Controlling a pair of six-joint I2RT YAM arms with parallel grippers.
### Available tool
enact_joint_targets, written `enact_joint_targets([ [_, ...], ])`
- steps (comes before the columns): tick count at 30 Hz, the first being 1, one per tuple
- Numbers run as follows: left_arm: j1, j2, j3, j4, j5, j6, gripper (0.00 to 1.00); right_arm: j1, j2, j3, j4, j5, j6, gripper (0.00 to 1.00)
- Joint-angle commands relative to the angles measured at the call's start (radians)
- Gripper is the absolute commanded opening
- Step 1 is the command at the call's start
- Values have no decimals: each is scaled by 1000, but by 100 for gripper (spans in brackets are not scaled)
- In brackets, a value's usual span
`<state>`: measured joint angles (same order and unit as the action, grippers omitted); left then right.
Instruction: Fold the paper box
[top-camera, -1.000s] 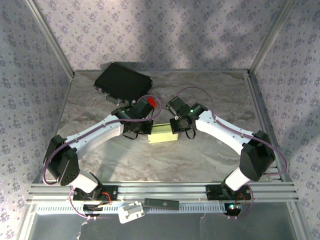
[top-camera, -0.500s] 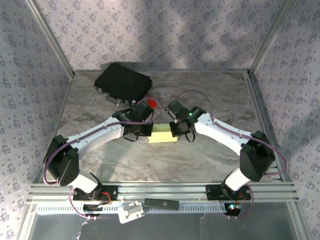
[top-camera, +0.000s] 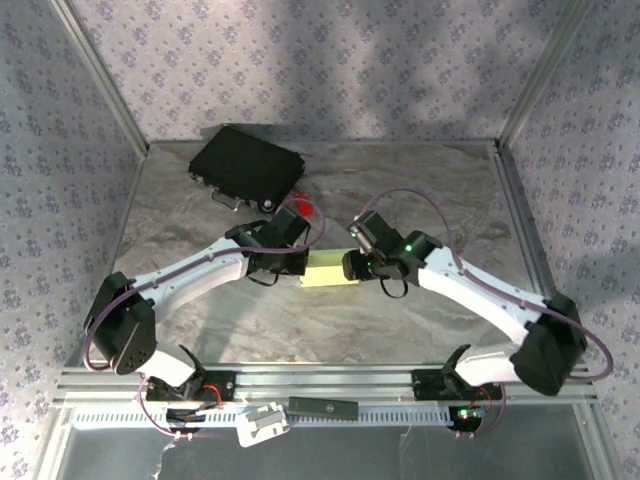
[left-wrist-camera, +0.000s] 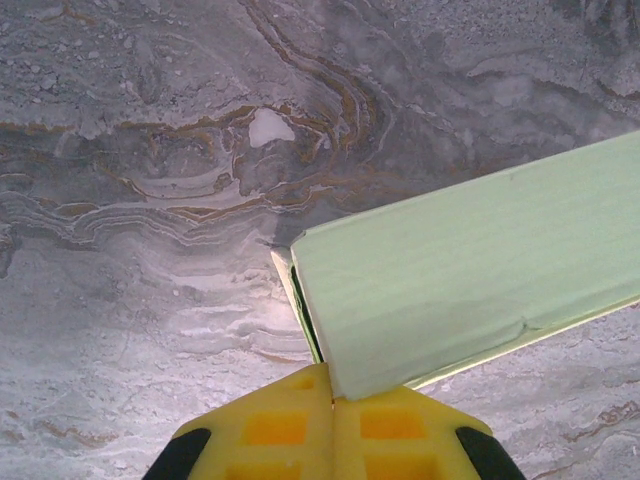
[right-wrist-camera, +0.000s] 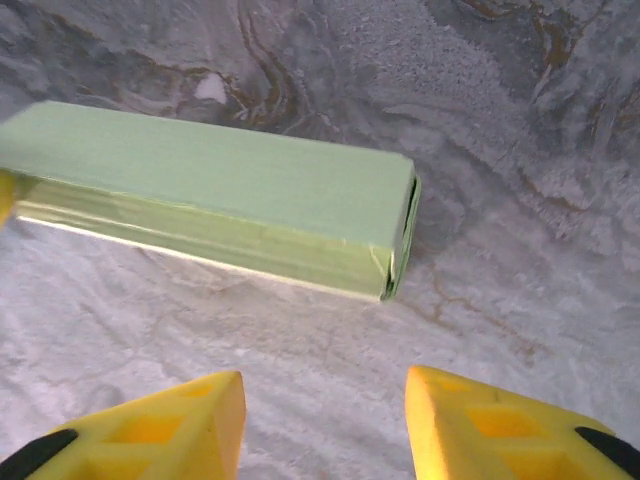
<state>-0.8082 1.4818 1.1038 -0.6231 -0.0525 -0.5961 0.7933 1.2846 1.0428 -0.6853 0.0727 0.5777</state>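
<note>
The paper box (top-camera: 325, 272) is a pale green, closed flat rectangular box lying on the marble table between my two grippers. In the left wrist view the box (left-wrist-camera: 470, 270) runs off to the right, and my left gripper (left-wrist-camera: 335, 400) is shut, its yellow fingertips touching each other right at the box's near corner. A dark slit shows along that end of the box. In the right wrist view the box (right-wrist-camera: 220, 190) lies ahead with its end flap slightly ajar. My right gripper (right-wrist-camera: 325, 385) is open, a short way back from the box, with bare table between its fingers.
A larger black case (top-camera: 247, 163) lies at the back left of the table. A small red object (top-camera: 300, 207) sits just behind my left wrist. Aluminium frame posts and patterned walls bound the table; a rail (top-camera: 320, 380) runs along the near edge.
My right arm has swung its elbow right and toward the near edge, with its gripper staying at the box's right end. The left gripper and box have shifted slightly.
</note>
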Motion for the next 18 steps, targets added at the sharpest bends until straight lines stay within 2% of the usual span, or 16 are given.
enact_joint_targets([
  [1, -12, -6, -2, -2, 0, -14, 0, -29, -103, -72, 79, -59, 191, 55],
  [4, -16, -7, 4, -8, -6, -14, 0, -86, -203, -175, 214, -112, 377, 66],
  [7, -17, -6, 2, -7, -10, -16, 0, -136, -291, -306, 428, -156, 615, 76],
  [11, -19, -3, 6, -9, -10, -18, 0, -205, -278, -366, 530, -268, 837, 78],
  [18, -23, 2, 10, -7, -12, -18, 0, -240, -158, -402, 679, -378, 992, 78],
])
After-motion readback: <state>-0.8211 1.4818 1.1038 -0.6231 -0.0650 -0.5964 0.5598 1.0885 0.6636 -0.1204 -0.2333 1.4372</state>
